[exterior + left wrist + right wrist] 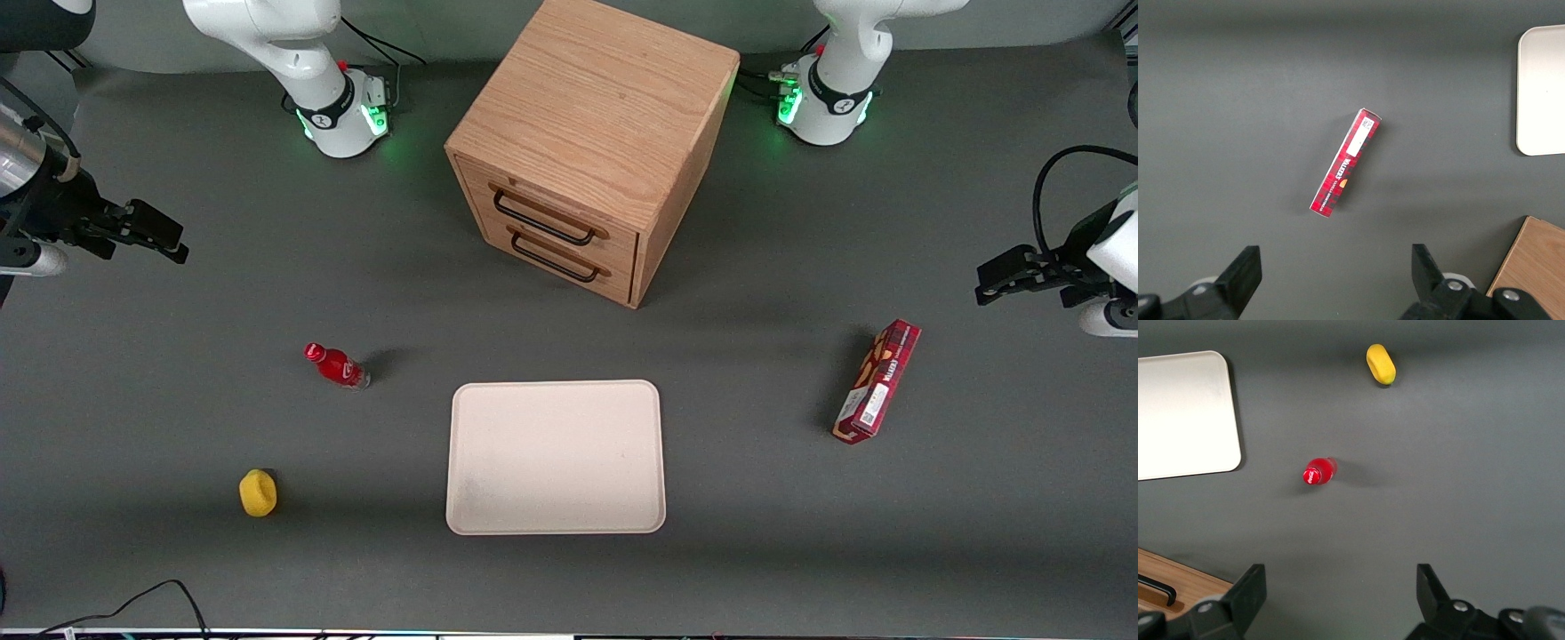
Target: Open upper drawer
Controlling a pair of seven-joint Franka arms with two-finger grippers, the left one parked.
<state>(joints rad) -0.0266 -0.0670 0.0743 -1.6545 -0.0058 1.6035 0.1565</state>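
Observation:
The upper drawer (553, 206) is the topmost of two light oak drawers in a wooden cabinet (596, 107) at the middle of the table. It is shut flush, with a black wire handle (542, 220) on its flat front. The matching bottom drawer (558, 258) is shut too. My right gripper (167, 238) hovers above the table toward the working arm's end, well apart from the cabinet. It is open and empty, as the right wrist view (1340, 581) shows. That view also catches a cabinet corner with a black handle end (1157, 589).
A cream tray (556, 400) lies in front of the drawers, nearer the front camera. A red bottle (338, 366) and a yellow object (258, 493) lie toward the working arm's end. A red box (877, 382) stands toward the parked arm's end.

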